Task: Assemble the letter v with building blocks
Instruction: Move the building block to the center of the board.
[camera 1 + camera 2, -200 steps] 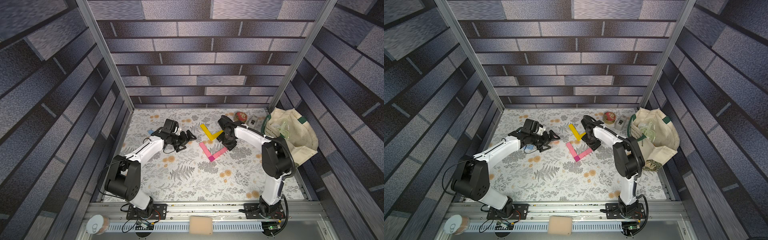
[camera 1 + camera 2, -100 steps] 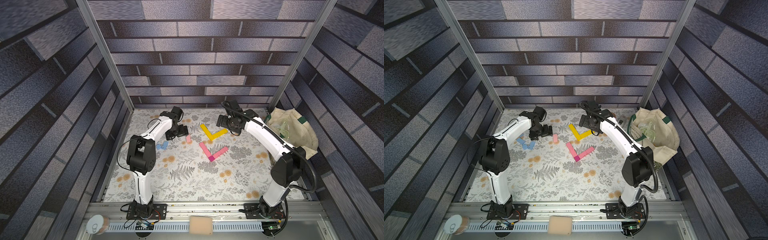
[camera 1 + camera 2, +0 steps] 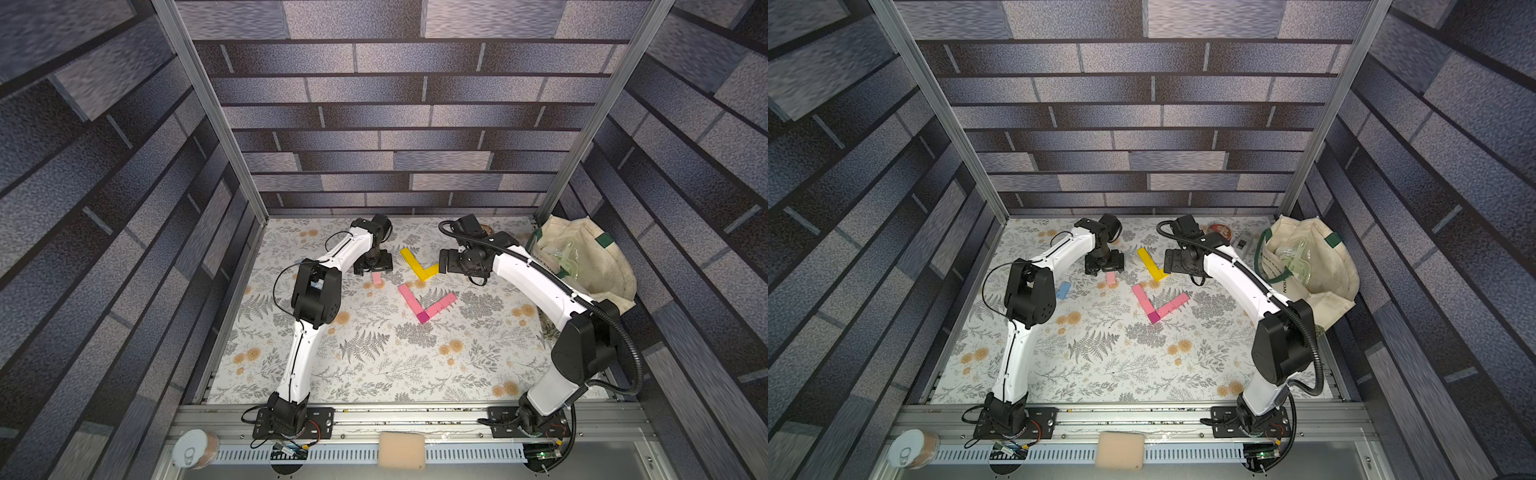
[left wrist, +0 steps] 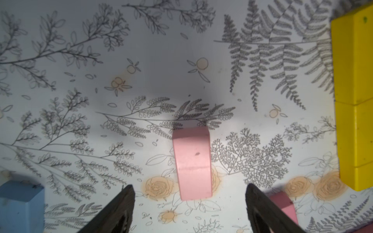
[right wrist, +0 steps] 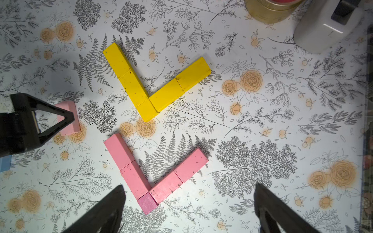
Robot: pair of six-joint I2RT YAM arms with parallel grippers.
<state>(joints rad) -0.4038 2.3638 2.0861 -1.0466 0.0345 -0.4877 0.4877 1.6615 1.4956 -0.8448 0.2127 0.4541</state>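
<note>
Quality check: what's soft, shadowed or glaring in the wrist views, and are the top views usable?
Left wrist view: loose pink block sharp, dark shadow just beyond it; left fingers and blue block soft. Right wrist view: yellow V and pink V crisp, right fingers blurred, glare streak on the white box. Both top views: evenly lit, sharp, both Vs small.

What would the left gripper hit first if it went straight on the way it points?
The left gripper would likely meet the loose light pink block lying between its open fingers; height above it is unclear.
</note>
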